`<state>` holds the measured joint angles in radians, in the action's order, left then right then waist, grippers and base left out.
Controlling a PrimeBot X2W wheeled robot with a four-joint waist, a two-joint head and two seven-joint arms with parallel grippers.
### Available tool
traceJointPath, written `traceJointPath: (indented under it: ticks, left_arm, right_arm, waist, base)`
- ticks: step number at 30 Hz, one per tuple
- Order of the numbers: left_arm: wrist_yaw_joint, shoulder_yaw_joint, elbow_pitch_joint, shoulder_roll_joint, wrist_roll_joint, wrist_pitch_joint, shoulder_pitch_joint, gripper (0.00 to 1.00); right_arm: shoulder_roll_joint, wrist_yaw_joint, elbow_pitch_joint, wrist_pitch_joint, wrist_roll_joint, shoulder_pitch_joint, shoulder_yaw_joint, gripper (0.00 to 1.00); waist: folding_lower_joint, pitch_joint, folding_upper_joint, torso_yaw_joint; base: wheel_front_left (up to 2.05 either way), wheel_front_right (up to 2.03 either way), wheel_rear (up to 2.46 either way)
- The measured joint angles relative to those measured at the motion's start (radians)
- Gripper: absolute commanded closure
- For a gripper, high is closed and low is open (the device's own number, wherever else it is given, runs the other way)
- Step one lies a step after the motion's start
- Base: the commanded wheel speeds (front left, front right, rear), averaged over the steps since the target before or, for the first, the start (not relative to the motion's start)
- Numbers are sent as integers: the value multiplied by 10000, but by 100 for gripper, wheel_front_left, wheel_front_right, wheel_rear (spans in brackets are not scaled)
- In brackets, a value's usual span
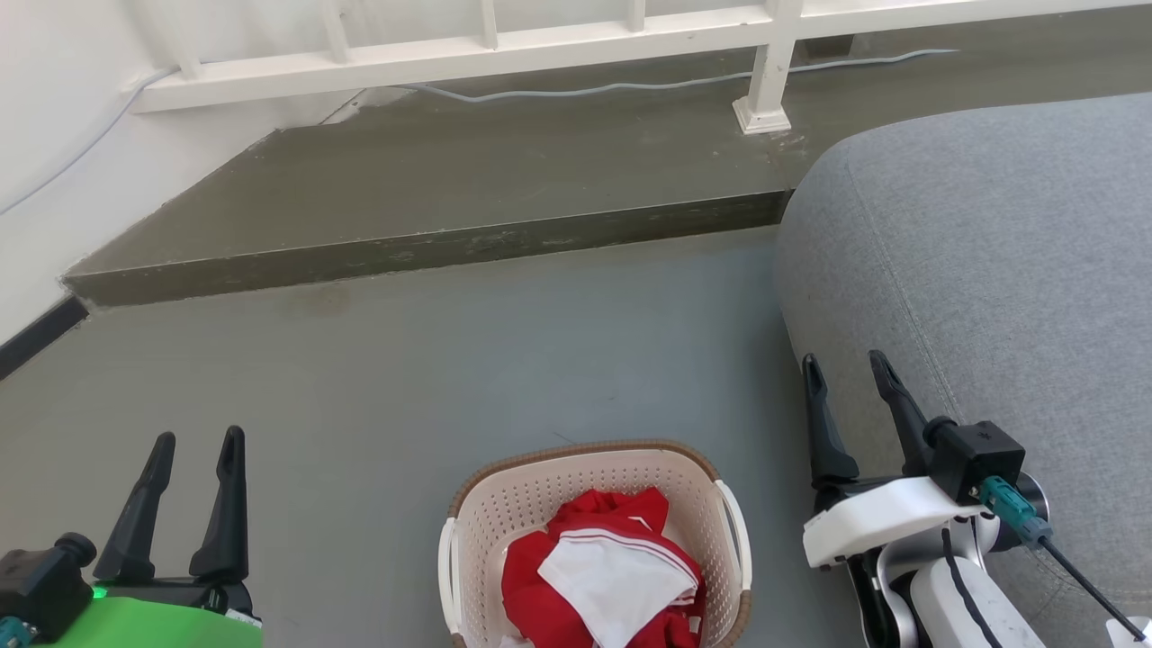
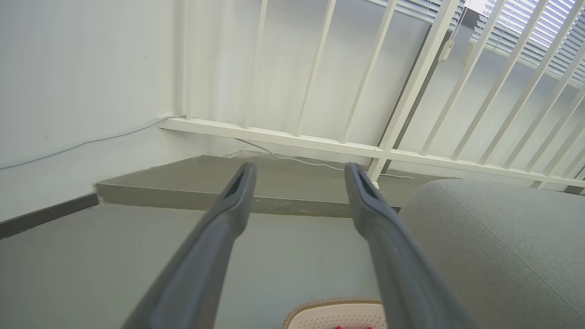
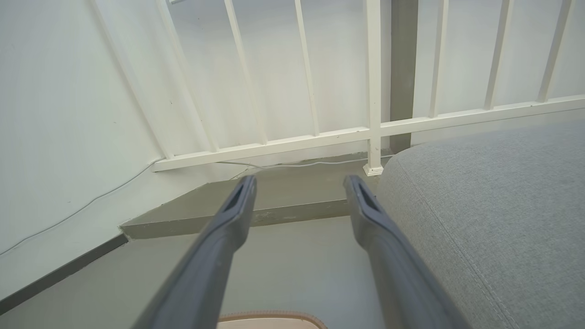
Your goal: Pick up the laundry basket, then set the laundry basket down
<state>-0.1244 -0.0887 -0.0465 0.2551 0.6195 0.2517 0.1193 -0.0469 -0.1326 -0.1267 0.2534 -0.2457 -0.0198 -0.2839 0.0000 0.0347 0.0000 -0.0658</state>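
The laundry basket, cream perforated plastic with a brown rim and white side handles, stands on the grey floor at the bottom centre of the head view, holding red and white clothes. My left gripper hovers to its left, open and empty. My right gripper is to its right, open and empty, beside the grey sofa. Both are clear of the basket. The left wrist view catches the basket rim low between my fingers. In the right wrist view the rim peeks at the bottom edge.
A grey upholstered sofa fills the right side, close to my right arm. A raised concrete step crosses ahead, with a white railing and a cable behind it. A white wall is at left.
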Motion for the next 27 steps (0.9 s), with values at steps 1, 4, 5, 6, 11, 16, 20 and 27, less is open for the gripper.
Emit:
traceJointPath:
  ticks: [1,4,5,6,11,16,20,27]
  left_arm:
    - [0,6,-10,-17,-12,0,48,0]
    - [0,19,-54,-82,-84,0,78,0]
    - [0,23,-82,-96,-98,0,78,0]
    - [0,29,-105,-104,-98,0,78,0]
    - [0,73,-130,-136,-173,0,87,0]
    - [0,82,-174,-173,-173,0,97,0]
    - [0,115,-217,-196,-199,0,104,0]
    - [0,132,-234,-230,-199,0,290,0]
  right_arm:
    - [0,0,10,0,2,33,-8,0]
    - [0,0,23,0,0,84,-10,0]
    - [0,0,29,0,0,84,-10,0]
    - [0,0,38,0,0,84,-10,0]
    - [0,0,81,0,0,90,-8,0]
    - [0,0,128,0,0,95,-10,0]
    - [0,0,138,0,0,104,-23,0]
    - [0,0,148,0,0,137,-40,0]
  waist:
    - [0,1,0,-3]
    - [0,10,0,-13]
    - [0,13,0,-17]
    - [0,16,0,-20]
    - [0,22,0,-29]
    - [0,20,0,-44]
    - [0,18,0,-54]
    - [0,23,0,-69]
  base:
    - [0,0,0]
    - [0,0,0]
    - [0,0,0]
    - [0,0,0]
    - [0,0,0]
    - [0,0,0]
    - [0,0,0]
    - [0,0,0]
